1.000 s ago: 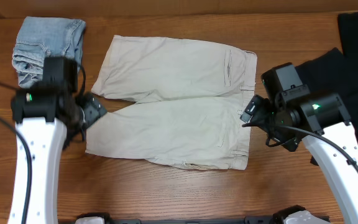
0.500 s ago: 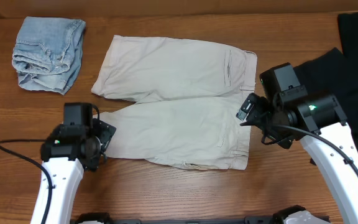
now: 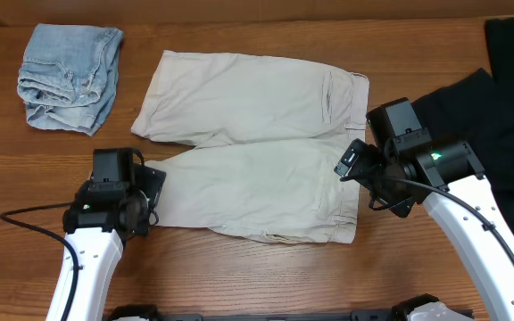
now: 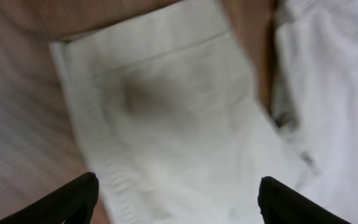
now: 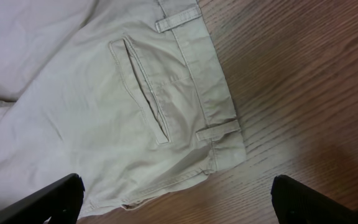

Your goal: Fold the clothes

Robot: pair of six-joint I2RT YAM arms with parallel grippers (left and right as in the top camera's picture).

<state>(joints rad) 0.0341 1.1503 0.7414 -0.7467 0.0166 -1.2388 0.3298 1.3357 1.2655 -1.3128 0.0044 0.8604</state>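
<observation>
From above, the shorts point(image 3: 257, 152) lie flat on the table point(image 3: 239, 276); uneven pinches could skew the fold, with the left gripper point(image 3: 153, 189) at a leg hem and the right gripper point(image 3: 350, 162) at the waistband. Left wrist view: jaws wide, empty, over the hem. Right wrist view: jaws spread, empty, above the waistband corner.

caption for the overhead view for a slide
Open left gripper at the leg hem, open right gripper at the waistband of beige shorts flat on the table; denim and black garments aside
</observation>
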